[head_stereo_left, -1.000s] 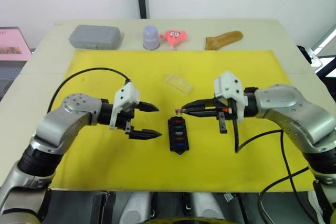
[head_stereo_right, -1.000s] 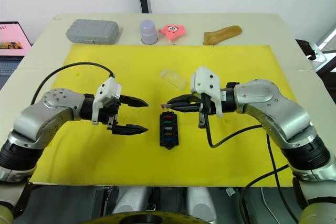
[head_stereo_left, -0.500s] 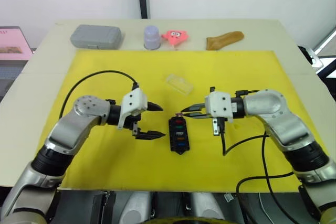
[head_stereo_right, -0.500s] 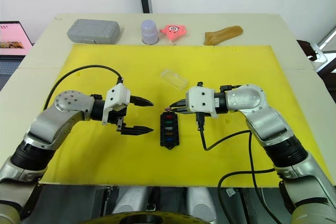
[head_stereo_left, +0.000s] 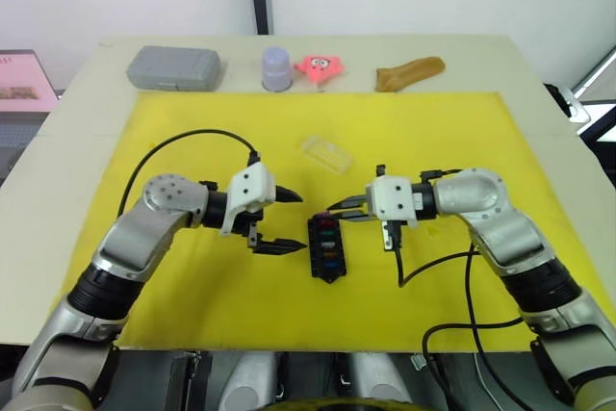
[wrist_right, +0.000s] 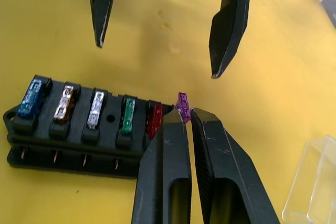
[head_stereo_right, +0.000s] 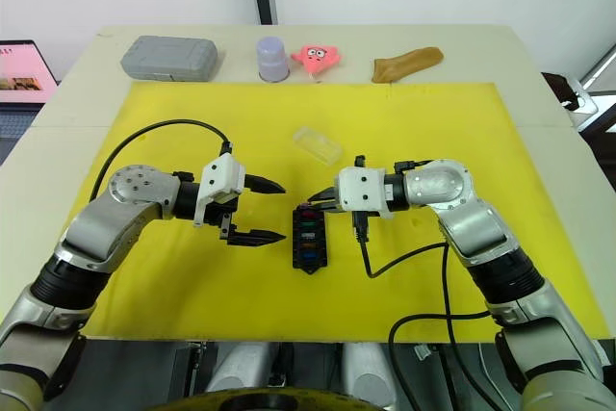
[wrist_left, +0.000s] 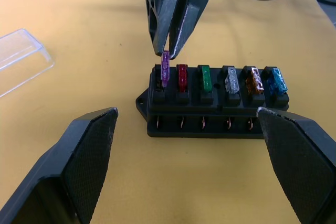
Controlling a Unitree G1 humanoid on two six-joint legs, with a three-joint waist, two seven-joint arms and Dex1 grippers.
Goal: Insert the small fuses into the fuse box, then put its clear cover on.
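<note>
The right pincer is pinching the purple fuse over the far end slot of the fuse box. The left pincer is waiting apart, just left. The clear cover is lying farther away.

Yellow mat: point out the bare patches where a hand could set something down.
The yellow mat is bare near the grey case and at its far right corner. It is crowded at the middle: fuse box, clear cover, left gripper, right gripper.
</note>
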